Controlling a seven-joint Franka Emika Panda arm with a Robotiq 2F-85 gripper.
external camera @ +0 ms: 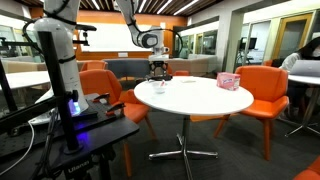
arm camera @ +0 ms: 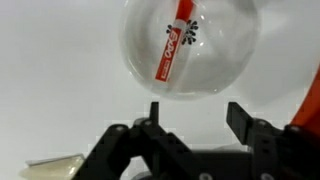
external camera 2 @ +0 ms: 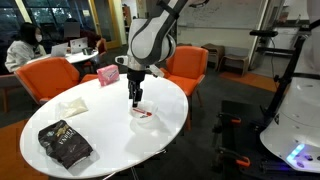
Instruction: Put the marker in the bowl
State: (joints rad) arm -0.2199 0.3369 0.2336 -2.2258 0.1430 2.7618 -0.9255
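In the wrist view a red and white marker [arm camera: 172, 48] lies inside the small round white bowl [arm camera: 220, 70] on the white table. My gripper [arm camera: 196, 112] is open and empty, just above and beside the bowl. In an exterior view the gripper [external camera 2: 134, 97] hangs over the bowl [external camera 2: 145, 113], where a red streak of the marker shows. In an exterior view the gripper [external camera: 158, 70] stands above the table's far side; the bowl is plainly visible there.
The round white table [external camera 2: 100, 120] carries a dark snack bag [external camera 2: 64, 144], a pink patterned box [external camera 2: 107, 75] and a pale plastic packet [external camera 2: 72, 104]. The pink box also shows in an exterior view [external camera: 229, 80]. Orange chairs [external camera: 262, 92] surround the table.
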